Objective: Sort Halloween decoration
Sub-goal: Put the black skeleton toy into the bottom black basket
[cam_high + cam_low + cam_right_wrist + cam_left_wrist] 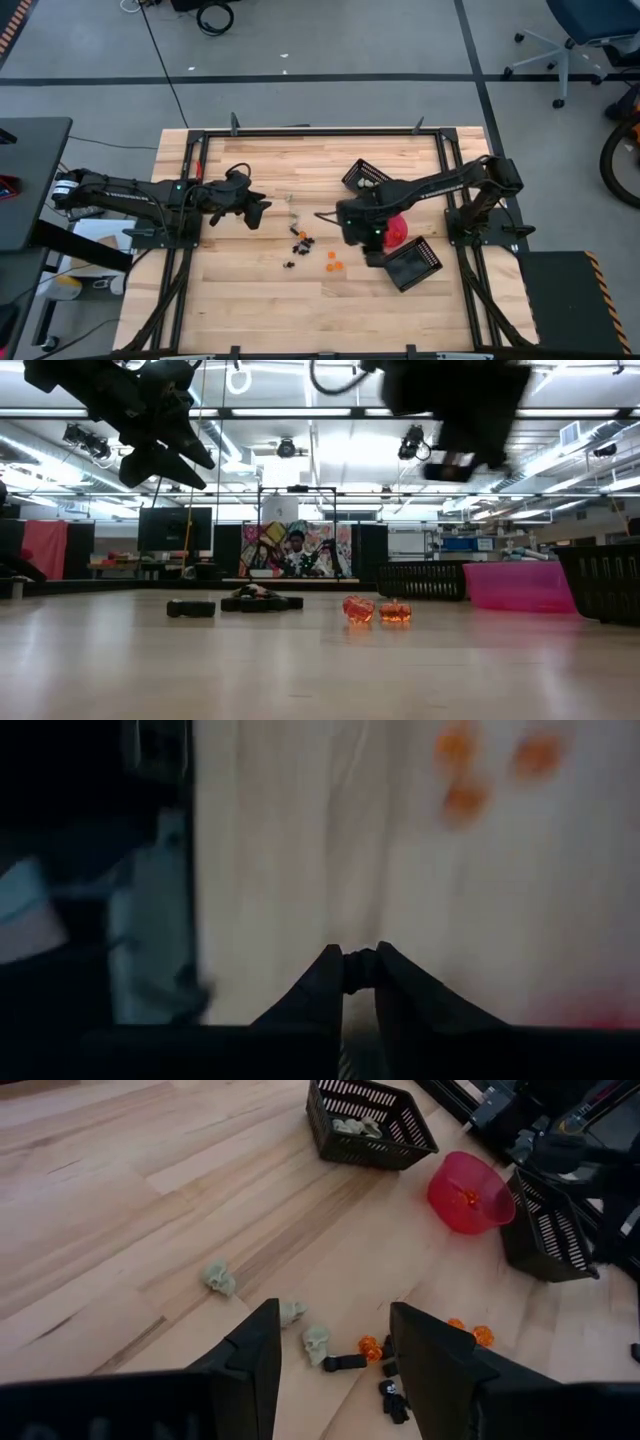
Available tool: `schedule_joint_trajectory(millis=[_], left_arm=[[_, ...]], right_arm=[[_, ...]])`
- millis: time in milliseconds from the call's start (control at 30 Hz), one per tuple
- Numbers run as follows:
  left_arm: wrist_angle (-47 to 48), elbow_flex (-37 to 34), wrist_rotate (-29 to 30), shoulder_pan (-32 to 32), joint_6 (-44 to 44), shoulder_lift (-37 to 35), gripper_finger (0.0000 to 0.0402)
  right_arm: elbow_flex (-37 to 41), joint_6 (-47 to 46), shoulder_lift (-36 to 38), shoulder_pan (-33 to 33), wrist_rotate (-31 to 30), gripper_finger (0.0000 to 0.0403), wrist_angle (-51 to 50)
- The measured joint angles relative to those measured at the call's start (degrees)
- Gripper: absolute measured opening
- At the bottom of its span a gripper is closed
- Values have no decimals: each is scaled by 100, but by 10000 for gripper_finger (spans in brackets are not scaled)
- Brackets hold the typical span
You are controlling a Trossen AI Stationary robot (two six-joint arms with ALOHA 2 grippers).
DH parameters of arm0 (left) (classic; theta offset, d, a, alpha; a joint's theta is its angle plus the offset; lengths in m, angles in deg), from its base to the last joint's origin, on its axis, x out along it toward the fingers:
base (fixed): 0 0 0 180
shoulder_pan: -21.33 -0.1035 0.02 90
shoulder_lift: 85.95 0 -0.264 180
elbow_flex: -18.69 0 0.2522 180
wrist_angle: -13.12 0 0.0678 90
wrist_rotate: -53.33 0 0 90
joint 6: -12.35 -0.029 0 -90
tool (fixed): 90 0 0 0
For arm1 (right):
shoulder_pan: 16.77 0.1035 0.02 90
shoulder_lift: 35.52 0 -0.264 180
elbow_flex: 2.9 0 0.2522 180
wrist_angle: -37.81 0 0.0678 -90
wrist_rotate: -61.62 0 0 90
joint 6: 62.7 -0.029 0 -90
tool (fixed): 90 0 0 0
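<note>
The decoration lies mid-table in the left wrist view: pale skull trinkets (218, 1277), black pieces (345, 1363) and orange pumpkins (370, 1348). More pale ones lie in the far black basket (368, 1120), and one orange one sits in the pink bowl (470, 1192). My left gripper (335, 1350) hangs open above and to the left of the pile (300, 240). My right gripper (360, 970) is raised over the table near the pink bowl (397, 232), shut on a tiny black trinket. My right gripper pinches a tiny black trinket (360, 972) between its two fingertips, only at their free ends. The trinket is lifted clear of the table; which part of it is held is too small to tell.
A second black slatted basket (412, 263) sits near the right edge, close to the pink bowl; the first basket (365, 175) is farther back. Four orange pumpkins (358, 610) and black pieces (190, 608) lie on bare wood. A picture of a person stands in the room beyond the table.
</note>
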Motion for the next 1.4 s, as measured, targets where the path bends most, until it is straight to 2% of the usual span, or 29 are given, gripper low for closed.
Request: schedule_joint_trajectory(millis=[67,133,267,433,767,1100,1400], left_arm=[[3,-1,0,0,0,1,162],[2,0,0,0,0,1,162],[4,0,0,2,2,2,162],[4,0,0,7,21,2,162],[4,-1,0,7,46,0,162],[6,0,0,7,18,0,162],[5,0,0,7,2,1,162]], right_arm=[[0,-27,0,89,82,51,-579],[2,55,-7,183,-89,51,-1071],[155,192,-4,358,-360,51,-1426],[625,185,-1,603,-543,51,-1308],[1453,-621,2,890,-640,58,-469],[1508,-718,4,942,-501,119,-380],[1469,-713,25,947,-339,125,-495]])
